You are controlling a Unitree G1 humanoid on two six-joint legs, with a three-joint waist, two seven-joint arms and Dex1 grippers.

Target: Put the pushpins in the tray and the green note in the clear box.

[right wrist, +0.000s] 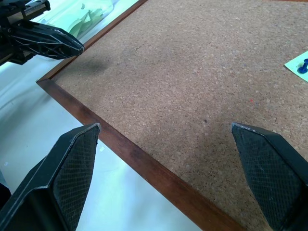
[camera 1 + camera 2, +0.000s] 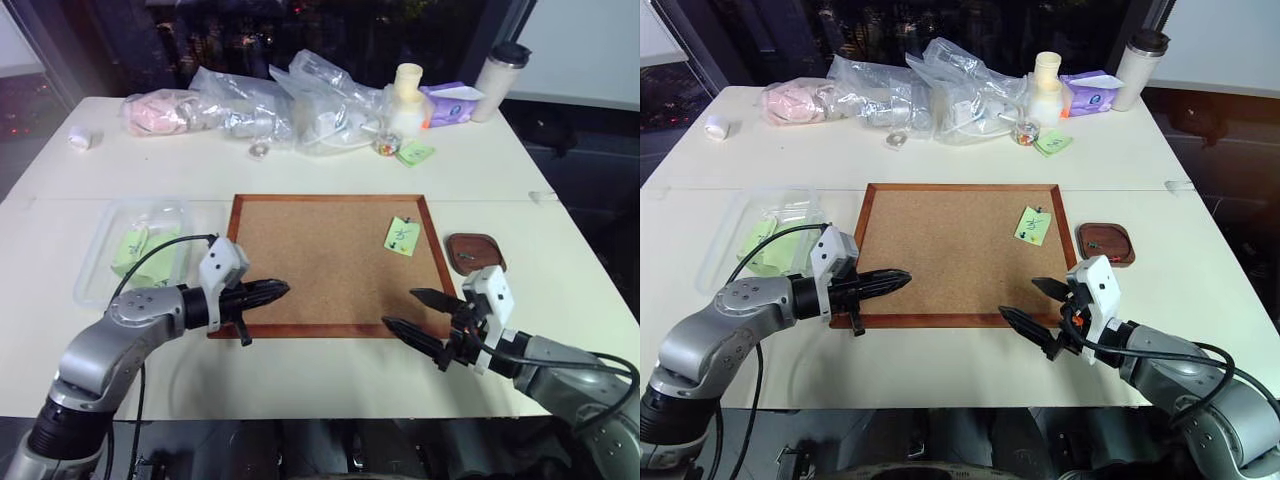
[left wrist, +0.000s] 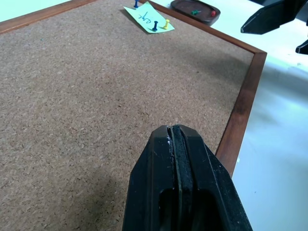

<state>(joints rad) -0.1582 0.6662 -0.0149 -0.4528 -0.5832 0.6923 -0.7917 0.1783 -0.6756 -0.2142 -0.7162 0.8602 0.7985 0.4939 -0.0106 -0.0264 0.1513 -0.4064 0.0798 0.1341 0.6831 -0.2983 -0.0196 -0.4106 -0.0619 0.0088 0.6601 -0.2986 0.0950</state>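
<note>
Left gripper (image 2: pixel 283 290) is hovering over the cork board's (image 2: pixel 320 270) near left corner with its fingers pressed fully together, gripping nothing; right gripper (image 2: pixel 412 311) is hanging over the board's near right edge with its 2 fingers spread wide, also empty. The green note (image 2: pixel 402 236) is sitting on the board near its right frame, pinned by pushpins (image 3: pixel 166 23) with yellow and blue heads. The tray (image 2: pixel 475 252) is lying on the table just right of the board, holding 1 red and 1 green pin, while the clear box (image 2: pixel 110 255) is sitting left of the board with green notes already inside.
</note>
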